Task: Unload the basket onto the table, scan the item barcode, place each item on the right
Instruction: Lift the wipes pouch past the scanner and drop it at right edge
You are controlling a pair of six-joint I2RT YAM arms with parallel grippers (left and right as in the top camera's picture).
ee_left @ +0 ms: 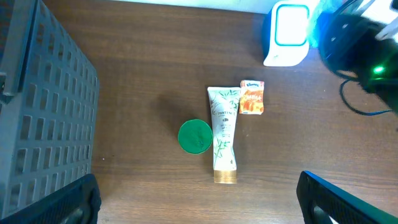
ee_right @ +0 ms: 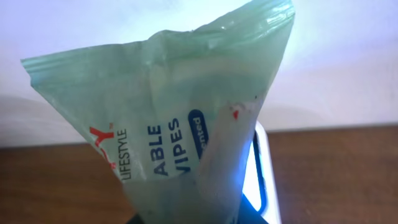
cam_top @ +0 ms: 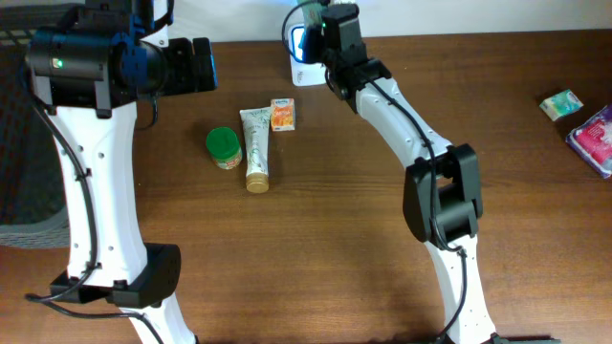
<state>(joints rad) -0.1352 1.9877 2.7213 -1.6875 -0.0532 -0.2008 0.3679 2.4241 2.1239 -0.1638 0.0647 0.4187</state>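
While right end effector [cam_top: 308, 40] clamps wipes pack [ee_right: 168, 124] reading "LIFESTYLE", "WIPES", left end effector [ee_left: 199, 202] gapes wide.

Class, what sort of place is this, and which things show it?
Probably a mock checkout bench: a lit barcode scanner on a wooden table, a wipes pack held close to it, a tube waiting nearby.
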